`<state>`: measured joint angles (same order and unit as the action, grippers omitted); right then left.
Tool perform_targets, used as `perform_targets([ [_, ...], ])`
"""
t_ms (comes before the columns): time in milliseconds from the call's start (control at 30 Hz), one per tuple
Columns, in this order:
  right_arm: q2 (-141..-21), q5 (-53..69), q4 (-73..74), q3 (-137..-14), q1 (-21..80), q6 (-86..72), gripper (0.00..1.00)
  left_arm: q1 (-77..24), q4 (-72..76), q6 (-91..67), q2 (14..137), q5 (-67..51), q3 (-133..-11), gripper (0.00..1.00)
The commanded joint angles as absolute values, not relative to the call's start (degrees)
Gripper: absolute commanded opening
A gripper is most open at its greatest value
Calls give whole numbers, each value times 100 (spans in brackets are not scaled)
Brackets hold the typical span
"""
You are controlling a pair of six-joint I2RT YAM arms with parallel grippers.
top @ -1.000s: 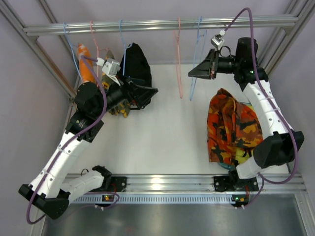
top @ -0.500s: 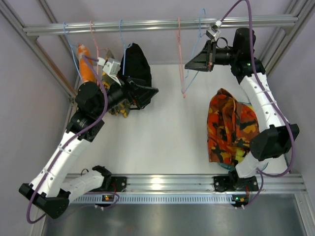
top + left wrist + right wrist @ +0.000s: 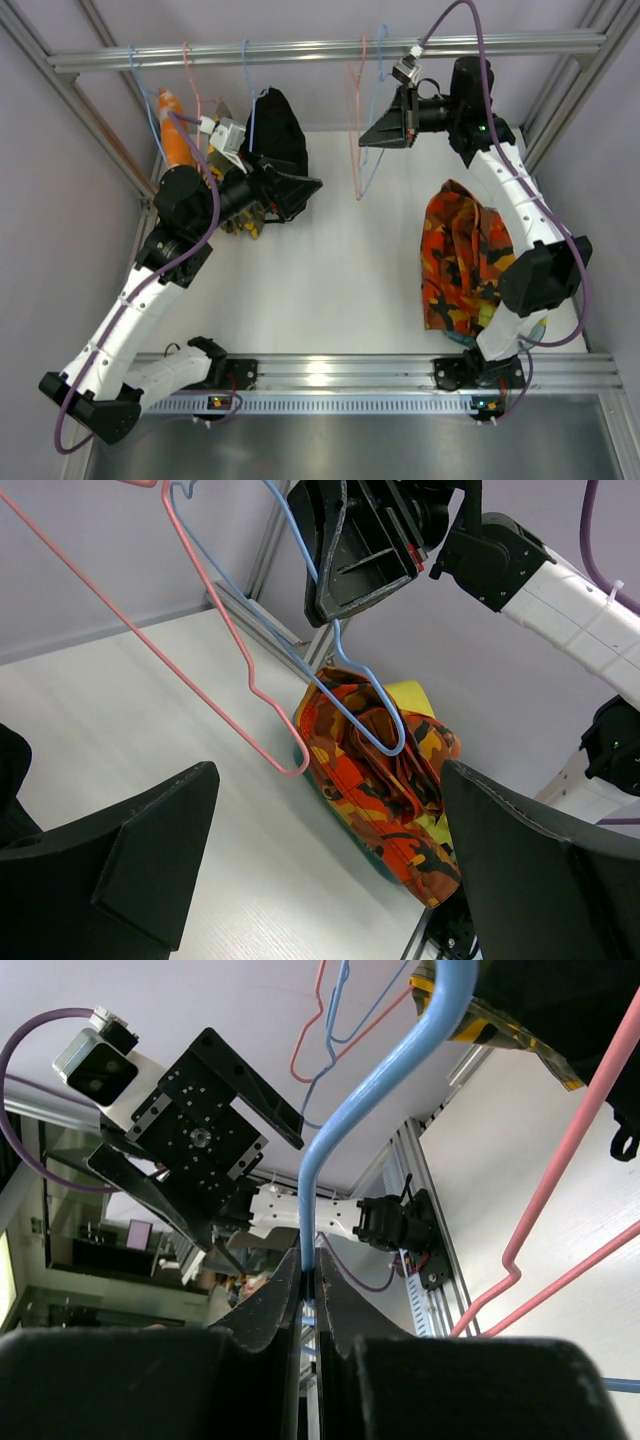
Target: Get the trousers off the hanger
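A white table (image 3: 330, 270) sits under an aluminium rail (image 3: 300, 48) of wire hangers. The right arm reaches high, right gripper (image 3: 308, 1272) pinched tight on the bare blue hanger (image 3: 370, 1092). The camouflage trousers (image 3: 465, 260) lie heaped on the table beside that arm. The left arm is bent, left gripper (image 3: 300, 190) spread wide beside a black garment (image 3: 275, 125).
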<state>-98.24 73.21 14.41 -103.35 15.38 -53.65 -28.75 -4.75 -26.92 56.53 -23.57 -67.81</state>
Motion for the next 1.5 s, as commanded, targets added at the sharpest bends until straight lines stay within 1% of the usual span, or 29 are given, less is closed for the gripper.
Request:
perform_targets([
  [0,-9932,7163,703,-10433,1538,-5599,0,-2856,-149,-2637,5581,-2417,-6767,98],
  [100,-9809,7251,712,-10178,1529,-5616,18,-2856,-202,-2602,5564,-2373,-6767,98],
  [133,-9713,7277,703,-10056,1529,-5616,28,-2856,-228,-2602,5555,-2373,-6768,98],
  [200,-9616,7286,747,-9976,1512,-5581,37,-2856,-220,-2619,5555,-2364,-6759,98],
  [233,-9554,7304,904,-9923,1503,-5529,43,-2856,-220,-2628,5546,-2373,-6750,98],
  [300,-9484,7277,1107,-9888,1503,-5336,50,-2848,-220,-2645,5555,-2364,-6750,98],
  [400,-9299,7190,1537,-9748,1503,-5047,57,-2848,-263,-2646,5555,-2329,-6785,98],
  [433,-9186,7076,1677,-9695,1503,-4932,63,-2848,-325,-2628,5563,-2294,-6811,98],
  [467,-9132,7006,2027,-9660,1503,-4800,65,-2839,-369,-2619,5563,-2277,-6829,98],
  [500,-9001,6935,2196,-9607,1486,-4547,70,-2839,-465,-2602,5563,-2250,-6873,98],
  [567,-8869,6707,2468,-9396,1424,-4343,76,-2821,-588,-2523,5581,-2206,-6917,98],
  [600,-8712,6523,2635,-9300,1389,-4168,85,-2813,-815,-2479,5607,-2180,-7030,98],
  [667,-8553,6381,2847,-9071,1205,-3974,91,-2786,-1176,-2330,5738,-2171,-7232,98],
  [700,-8404,6250,3022,-8975,1135,-3799,95,-2777,-1595,-2233,5818,-2180,-7512,98],
  [800,-8166,6091,3355,-8912,774,-3490,99,-2777,-2388,-1794,6152,-1996,-7970,98],
  [833,-8104,5952,3479,-8956,599,-3376,99,-2777,-2913,-1584,6248,-1943,-8241,98],
  [900,-7903,5836,3673,-8982,405,-2955,100,-2777,-3416,-1381,6529,-1933,-8533,98],
  [933,-7840,5645,4022,-9061,239,-2753,99,-2777,-3897,-1119,6635,-2021,-8682,98],
  [1000,-7648,5389,4332,-9158,115,-2085,100,-2777,-4314,-959,6845,-1978,-8991,98],
  [1133,-7173,4914,5113,-9062,53,-699,99,-2769,-4543,-861,6680,-1416,-8842,98],
  [1233,-6611,4589,5229,-8623,53,-117,99,-2769,-4763,-800,6531,-1108,-8842,98],
  [1467,-5162,4465,5212,-7446,61,501,99,-2777,-5203,-562,5960,-660,-8333,98],
])
